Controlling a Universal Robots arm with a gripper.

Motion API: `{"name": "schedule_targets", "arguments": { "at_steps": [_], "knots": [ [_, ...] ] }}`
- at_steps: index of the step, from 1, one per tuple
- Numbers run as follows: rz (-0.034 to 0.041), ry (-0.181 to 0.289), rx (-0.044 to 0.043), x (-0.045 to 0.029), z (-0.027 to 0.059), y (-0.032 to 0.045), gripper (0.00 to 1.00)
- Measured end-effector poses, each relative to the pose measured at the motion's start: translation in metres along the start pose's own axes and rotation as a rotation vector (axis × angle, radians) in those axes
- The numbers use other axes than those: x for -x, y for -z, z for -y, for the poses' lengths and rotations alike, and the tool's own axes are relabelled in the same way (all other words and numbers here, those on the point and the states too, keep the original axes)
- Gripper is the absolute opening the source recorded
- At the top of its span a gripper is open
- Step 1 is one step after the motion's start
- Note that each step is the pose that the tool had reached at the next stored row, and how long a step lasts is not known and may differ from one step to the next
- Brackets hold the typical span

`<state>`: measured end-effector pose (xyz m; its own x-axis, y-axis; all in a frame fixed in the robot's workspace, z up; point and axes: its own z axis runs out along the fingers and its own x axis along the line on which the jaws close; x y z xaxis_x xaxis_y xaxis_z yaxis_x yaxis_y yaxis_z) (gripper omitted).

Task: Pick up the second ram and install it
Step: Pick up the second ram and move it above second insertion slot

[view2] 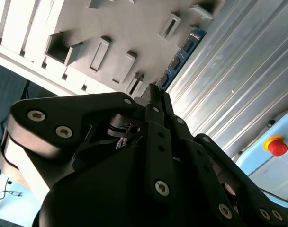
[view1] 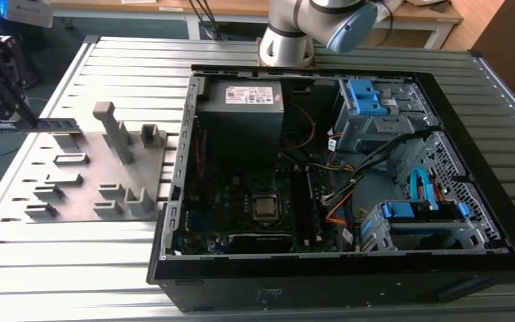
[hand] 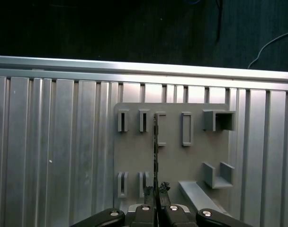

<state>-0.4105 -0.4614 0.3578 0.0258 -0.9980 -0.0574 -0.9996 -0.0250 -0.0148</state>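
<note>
We see a silver-grey arm (view1: 286,33) with a pale blue joint cap (view1: 345,30), and matte black jaws studded with silver screws (view2: 162,187).

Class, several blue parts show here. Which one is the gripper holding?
The second ram, the thin blue stick clamped in the gripper. The two chunky blue brackets sit fixed inside the computer case.

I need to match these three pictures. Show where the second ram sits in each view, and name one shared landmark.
Exterior view: the second ram is a level strip at the exterior view's left edge, by the grey slotted plate.
Second wrist view: a blue strip running out from the gripper.
First wrist view: edge-on, a thin dark line across the plate.
Shared landmark: the grey slotted plate.
</note>
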Motion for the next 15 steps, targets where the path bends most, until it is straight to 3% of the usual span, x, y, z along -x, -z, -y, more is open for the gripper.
{"name": "schedule_targets", "arguments": {
  "at_steps": [8,15],
  "knots": [
    [0.0019,0.000,0.0000,0.0013,0.0003,0.0225,0.14],
    [0.0024,0.000,-0.0002,0.0014,0.0004,0.0248,0.14]
  ]
}}
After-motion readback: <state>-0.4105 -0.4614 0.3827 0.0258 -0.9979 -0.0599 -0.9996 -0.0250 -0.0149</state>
